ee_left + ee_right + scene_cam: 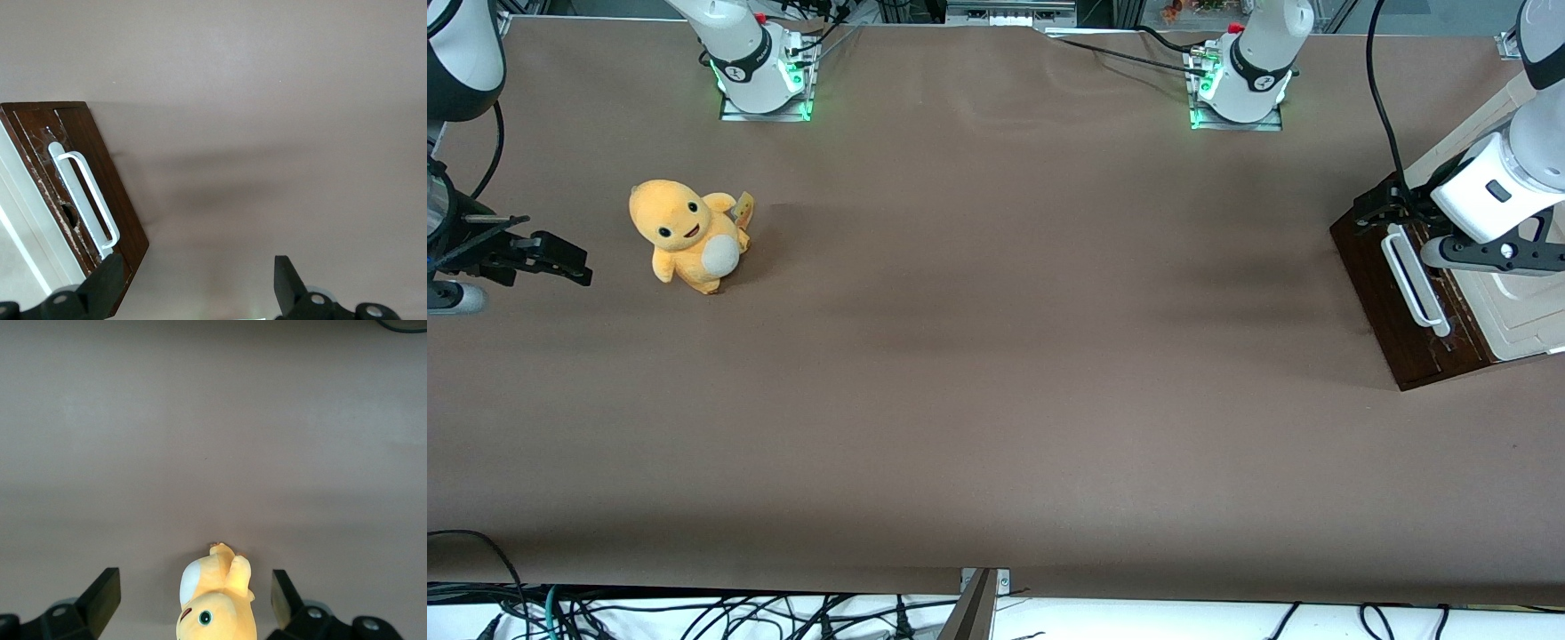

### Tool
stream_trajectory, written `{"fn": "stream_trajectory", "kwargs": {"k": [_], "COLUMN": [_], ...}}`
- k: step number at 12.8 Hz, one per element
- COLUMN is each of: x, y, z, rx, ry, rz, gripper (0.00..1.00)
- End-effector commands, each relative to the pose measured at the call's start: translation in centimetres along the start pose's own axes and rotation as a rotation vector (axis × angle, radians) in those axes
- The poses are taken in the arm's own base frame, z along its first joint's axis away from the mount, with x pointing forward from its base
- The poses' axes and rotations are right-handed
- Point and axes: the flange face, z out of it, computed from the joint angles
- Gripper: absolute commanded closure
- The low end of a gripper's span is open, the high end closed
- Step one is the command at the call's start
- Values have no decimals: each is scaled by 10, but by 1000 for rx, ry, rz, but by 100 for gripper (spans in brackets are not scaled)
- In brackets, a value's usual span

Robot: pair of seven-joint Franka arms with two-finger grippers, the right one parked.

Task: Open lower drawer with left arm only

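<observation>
the drawer sits at the working arm's end of the table, at the base of a cream cabinet, its dark wooden front facing the open table and seemingly shut, since we see no pale inside. we judge it rigid and fairly light, a shallow wooden box that should slide straight out if pulled square to its front; a skewed pull could bind it or drag the whole cabinet. the place to take hold is the handle, a long white bar standing off the front, smooth and probably a little slippery, so we would grip near its middle. our gripper hangs above and in front of the drawer, fingers spread wide and holding nothing; one fingertip looks close to the handle's end, though we cannot tell whether it touches. toward the parked arm's end sits a plush toy, well apart.
</observation>
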Motion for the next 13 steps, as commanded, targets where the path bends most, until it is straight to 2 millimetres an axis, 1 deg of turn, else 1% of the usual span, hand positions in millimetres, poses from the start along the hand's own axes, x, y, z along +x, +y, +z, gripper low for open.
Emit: {"fn": "stream_trajectory", "kwargs": {"k": [1, 2, 3, 5, 6, 7, 8, 9, 10, 11, 13], "x": [3, 7, 14, 35, 46, 61, 72, 80, 86, 93, 101], "y": [0, -1, -1, 1, 6, 8, 14, 7, -1, -5, -3], "z": [-3, 3, 15, 56, 80, 116, 149, 174, 192, 212, 252], "rx": [-18, -18, -22, -26, -18, 0, 15, 87, 201, 296, 465], "ry": [7, -5, -26, -105, -147, -204, -256, -277, -267, -268, -273], "rz": [-7, -9, -35, -218, -279, -309, -321, -333, -368, -394, -420], "gripper": [0, 0, 0, 0, 0, 0, 0, 0, 0, 0, 0]}}
